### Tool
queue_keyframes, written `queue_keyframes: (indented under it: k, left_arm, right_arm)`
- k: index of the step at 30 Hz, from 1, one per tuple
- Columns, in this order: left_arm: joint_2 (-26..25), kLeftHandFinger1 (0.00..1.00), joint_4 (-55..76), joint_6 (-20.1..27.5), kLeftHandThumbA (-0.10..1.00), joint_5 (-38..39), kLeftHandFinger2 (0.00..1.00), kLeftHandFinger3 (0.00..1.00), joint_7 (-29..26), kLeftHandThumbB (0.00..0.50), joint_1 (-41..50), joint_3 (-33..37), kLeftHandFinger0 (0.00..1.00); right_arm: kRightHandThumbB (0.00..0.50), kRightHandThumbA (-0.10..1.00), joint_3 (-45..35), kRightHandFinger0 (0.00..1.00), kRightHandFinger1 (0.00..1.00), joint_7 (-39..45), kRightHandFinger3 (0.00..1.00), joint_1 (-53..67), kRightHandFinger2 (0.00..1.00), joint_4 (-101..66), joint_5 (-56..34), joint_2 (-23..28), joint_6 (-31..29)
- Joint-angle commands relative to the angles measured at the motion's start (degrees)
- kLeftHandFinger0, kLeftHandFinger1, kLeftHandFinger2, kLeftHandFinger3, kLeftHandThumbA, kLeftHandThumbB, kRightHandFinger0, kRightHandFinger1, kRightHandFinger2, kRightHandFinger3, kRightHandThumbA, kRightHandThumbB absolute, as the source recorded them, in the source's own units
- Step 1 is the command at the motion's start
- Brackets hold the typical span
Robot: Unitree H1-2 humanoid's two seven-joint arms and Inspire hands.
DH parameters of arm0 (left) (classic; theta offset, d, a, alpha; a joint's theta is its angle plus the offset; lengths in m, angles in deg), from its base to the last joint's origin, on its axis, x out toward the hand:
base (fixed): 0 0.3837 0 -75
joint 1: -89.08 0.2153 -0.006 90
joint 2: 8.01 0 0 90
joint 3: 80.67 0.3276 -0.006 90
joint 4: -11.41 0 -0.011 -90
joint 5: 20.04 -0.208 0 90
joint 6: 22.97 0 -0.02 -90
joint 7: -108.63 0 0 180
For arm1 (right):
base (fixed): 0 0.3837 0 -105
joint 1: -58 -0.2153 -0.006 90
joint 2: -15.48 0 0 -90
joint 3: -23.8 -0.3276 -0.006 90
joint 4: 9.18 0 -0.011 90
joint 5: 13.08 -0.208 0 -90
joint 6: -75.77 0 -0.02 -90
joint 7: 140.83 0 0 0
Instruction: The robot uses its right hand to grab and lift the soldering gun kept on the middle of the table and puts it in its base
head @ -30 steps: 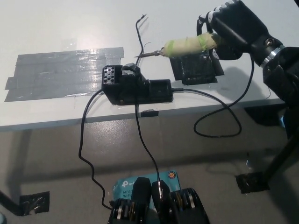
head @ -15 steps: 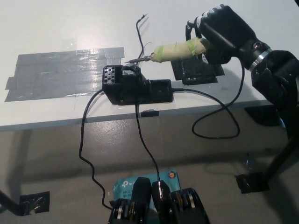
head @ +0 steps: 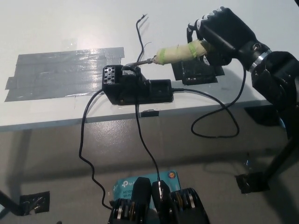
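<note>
The black right robot hand [head: 219, 35] is clamped on the tape-wrapped yellowish soldering gun [head: 175, 52], holding it above the white tabletop [head: 70, 23], its metal tip at the black box-shaped base [head: 135, 86].

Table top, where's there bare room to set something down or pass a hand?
Bare white table lies beyond the grey tape patch, and far right past the right hand. Crowded: the middle, where the soldering gun hangs over the black base, beside the black pad and loose cables.
</note>
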Motion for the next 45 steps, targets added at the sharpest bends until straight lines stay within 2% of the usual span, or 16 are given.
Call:
queue_keyframes:
  k: [1,2,3,5,8,13,17,22,24,29,30,35,37,38,42,45]
  left_arm:
    - [-1.01,0.02,1.16,1.10,1.00,-0.50,0.32,0.65,-0.85,0.500,0.20,0.34,0.00]
    - [-0.89,0.01,1.00,1.67,1.00,0.17,0.31,0.64,-0.51,0.500,0.25,0.05,0.00]
    - [-0.84,0.02,1.15,1.12,1.00,0.54,0.31,0.62,-0.19,0.500,0.25,-0.05,0.00]
    - [-0.80,0.00,0.67,1.65,1.00,0.32,0.31,0.62,-0.24,0.500,0.05,0.13,0.00]
    - [-0.76,0.00,0.83,1.13,1.00,0.32,0.30,0.61,-0.31,0.500,0.17,0.11,0.00]
    - [-0.89,0.00,0.41,1.55,1.00,0.23,0.33,0.61,0.03,0.500,-0.13,0.41,0.00]
    - [-0.72,0.00,0.95,0.77,1.00,0.33,0.33,0.60,-0.11,0.500,0.05,0.34,0.00]
    - [-0.42,0.00,1.21,1.25,1.00,0.13,0.29,0.55,-0.54,0.500,0.28,0.41,0.00]
    - [-0.38,0.00,0.92,1.31,1.00,0.30,0.29,0.57,-0.36,0.500,0.11,0.38,0.00]
    - [-0.39,0.00,0.82,1.42,1.00,0.33,0.30,0.61,-0.01,0.500,0.60,0.58,0.00]
    - [-0.28,0.00,1.05,1.13,1.00,0.19,0.31,0.60,-0.23,0.500,0.69,0.63,0.00]
    - [-0.11,0.00,0.72,1.51,1.00,-0.03,0.30,0.59,-0.53,0.500,0.46,0.83,0.00]
    - [-0.18,0.00,1.02,0.94,1.00,0.24,0.30,0.60,0.04,0.500,0.36,0.98,0.00]
    - [-0.17,0.01,0.93,0.79,1.00,0.11,0.31,0.62,-0.10,0.500,0.21,1.06,0.00]
    - [-0.16,0.01,1.49,0.74,1.00,0.09,0.34,0.64,-0.17,0.500,0.25,1.23,0.00]
    - [-0.31,0.02,2.19,0.66,1.00,0.28,0.33,0.64,0.04,0.500,0.45,1.24,0.00]
  right_arm:
    - [0.221,-0.10,-0.82,0.00,0.00,-0.16,0.06,-1.89,0.00,-0.34,0.43,1.33,1.21]
    - [0.203,-0.10,-0.72,0.00,0.00,-0.52,0.07,-1.84,0.03,-0.09,0.69,1.17,1.19]
    - [0.199,-0.10,-0.62,0.00,0.00,-0.85,0.06,-1.79,0.20,0.04,0.78,1.16,0.77]
    - [0.190,-0.10,-0.25,0.00,0.00,-0.26,0.07,-1.48,0.06,-0.60,1.76,1.29,1.36]
    - [0.194,-0.10,-0.05,0.00,0.00,0.75,0.08,-1.16,0.02,-1.09,2.22,1.39,1.69]
    - [0.181,-0.10,-0.46,0.00,0.00,0.56,0.11,-0.68,0.35,-0.05,1.84,1.51,1.30]
    - [0.165,-0.10,-0.41,0.00,0.00,1.22,0.12,-0.71,0.32,-0.31,2.06,1.34,2.05]
    - [0.122,-0.10,-0.02,0.00,0.00,3.09,0.19,-0.64,0.41,-1.21,2.48,0.92,3.86]
    - [0.123,-0.10,0.11,0.00,0.00,2.94,0.16,-0.87,0.42,-0.89,2.59,0.66,4.08]
    - [0.158,-0.10,0.32,0.00,0.00,0.58,0.11,-1.22,0.35,0.39,2.72,-0.35,3.22]
    - [0.148,-0.10,0.57,0.00,0.00,2.18,0.13,-1.63,0.29,-0.01,3.12,-1.16,5.01]
    - [0.165,-0.10,1.29,0.00,0.00,1.12,0.22,-1.80,0.29,0.47,4.11,-2.40,5.56]
    - [0.151,-0.10,1.69,0.00,0.00,1.39,0.11,-1.69,0.16,0.09,4.61,-2.54,5.83]
    - [0.142,-0.10,1.88,0.00,0.00,0.89,0.03,-1.64,0.15,0.41,4.73,-2.69,5.61]
    - [0.178,-0.10,2.33,0.00,0.00,0.77,0.00,-1.40,0.08,0.91,4.62,-3.12,5.50]
    - [0.205,-0.10,3.23,0.00,0.00,-0.13,0.05,-1.17,0.20,1.16,5.95,-3.16,6.02]
